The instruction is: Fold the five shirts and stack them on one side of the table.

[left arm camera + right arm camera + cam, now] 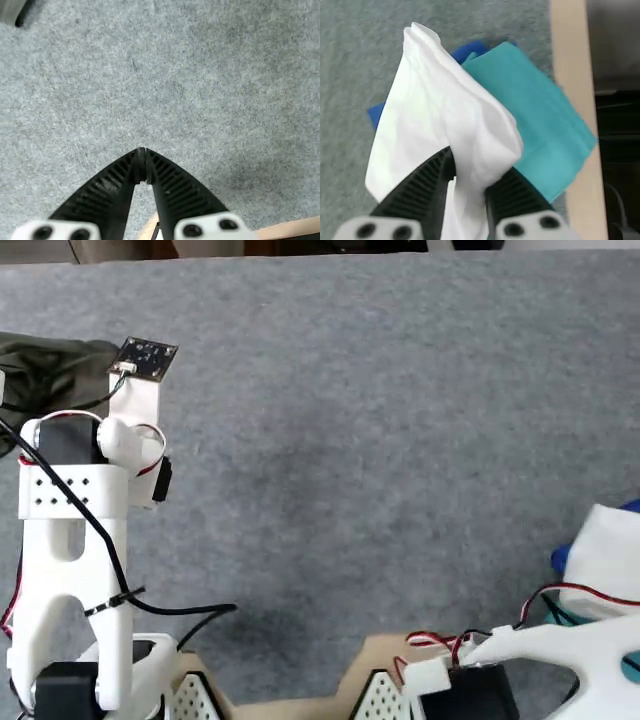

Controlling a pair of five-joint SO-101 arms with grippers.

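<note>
We see left gripper (141, 154) fully closed, tips meeting, nothing between them, above bare grey table cover (200, 75). Right gripper (475, 167) clamped on bunched white shirt (435, 115), fabric pinched between both fingers. White shirt sits over teal shirt (545, 120) and blue shirt (470, 50), at near right edge of table. We note dark olive cloth (45, 365) at far left, just beside left arm (75, 530).

1. The table (380, 420) has a grey, felt-like top.
2. A dark green shirt (40, 370) lies crumpled at its left edge.
3. A blue shirt (377, 114) lies at the right edge, partly covered by a teal shirt (535, 115) and a white shirt (445, 125).
</note>
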